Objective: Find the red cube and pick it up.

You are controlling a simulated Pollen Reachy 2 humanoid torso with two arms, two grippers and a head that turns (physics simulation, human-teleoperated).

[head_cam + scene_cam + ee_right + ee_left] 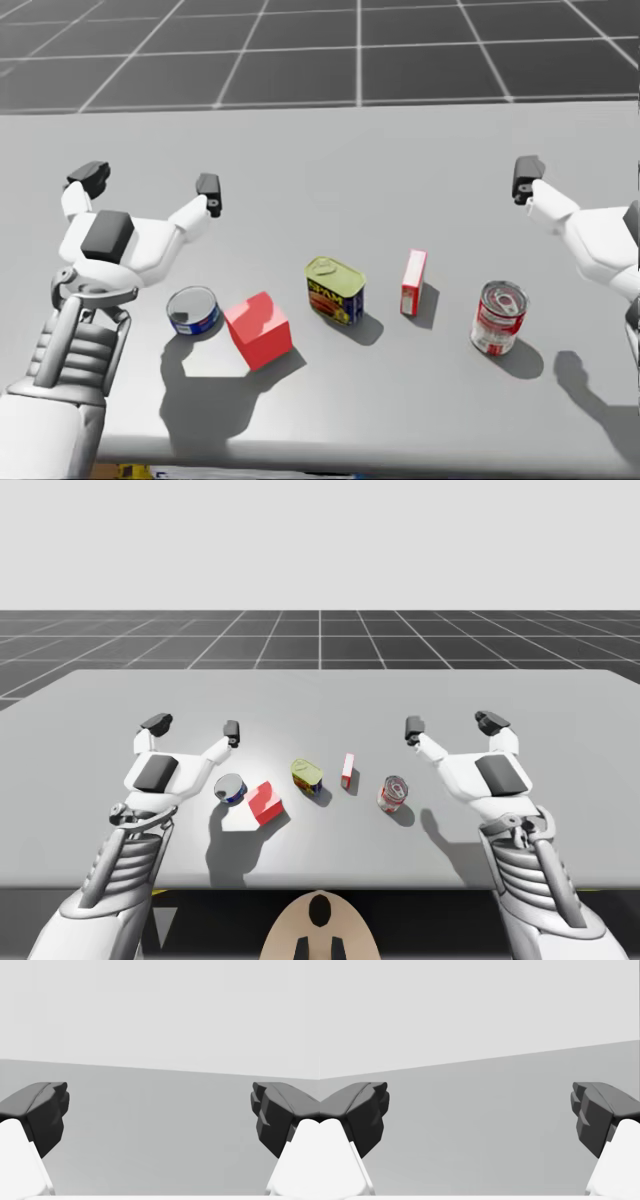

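The red cube (pixel 265 802) (pixel 258 329) rests on the grey table (pixel 320 695) near its front edge, left of centre. My left gripper (pixel 195 725) (pixel 148 183) hovers open behind and to the left of the cube, apart from it, with nothing between its fingers. In the left wrist view the left gripper (pixel 480 1110) faces bare tabletop. My right gripper (pixel 452 723) is open over the table's right side, far from the cube. The right gripper (pixel 160 1110) also looks at bare table in its wrist view.
A short blue can (pixel 229 788) (pixel 192 309) stands just left of the cube, almost touching it. To the cube's right stand a yellow-topped tin (pixel 306 773) (pixel 334 290), a slim red-and-white box (pixel 347 770) (pixel 413 282) and a red can (pixel 393 792) (pixel 498 317).
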